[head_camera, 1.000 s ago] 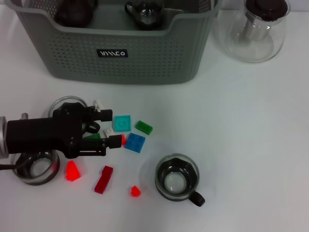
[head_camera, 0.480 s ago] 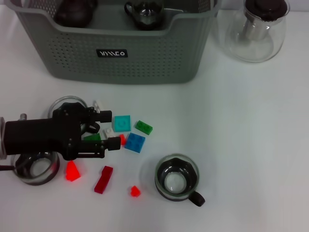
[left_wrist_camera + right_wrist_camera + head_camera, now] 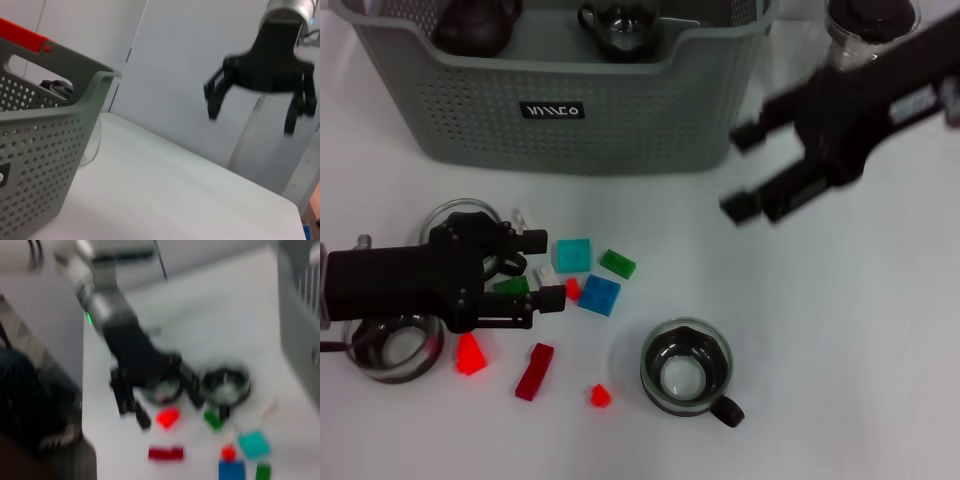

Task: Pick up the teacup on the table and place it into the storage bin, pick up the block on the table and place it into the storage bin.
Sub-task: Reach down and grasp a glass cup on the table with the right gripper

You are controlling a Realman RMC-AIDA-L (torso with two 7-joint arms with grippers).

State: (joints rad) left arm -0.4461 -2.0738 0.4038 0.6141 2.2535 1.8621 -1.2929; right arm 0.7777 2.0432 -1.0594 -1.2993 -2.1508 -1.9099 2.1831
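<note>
A dark glass teacup [image 3: 685,370] with a handle stands upright on the white table at the front. Several small blocks lie left of it: teal [image 3: 572,254], blue [image 3: 599,294], green [image 3: 617,263], dark red [image 3: 534,370]. My left gripper [image 3: 544,268] lies low over the table, open, with a small green block [image 3: 510,285] below its fingers. My right gripper [image 3: 741,172] hangs open in the air right of the storage bin [image 3: 570,120], holding nothing. In the left wrist view the right gripper [image 3: 252,107] shows open beyond the bin [image 3: 40,165].
Two dark teapots sit inside the bin. A clear glass jug [image 3: 865,30] stands at the back right, partly behind my right arm. Two glass cups [image 3: 465,215] [image 3: 390,345] flank the left arm. Red blocks [image 3: 470,352] [image 3: 600,395] lie near the front.
My right arm has swung into view from the upper right, its gripper open. The left gripper has drawn back slightly to the left, still open. Nothing on the table has moved.
</note>
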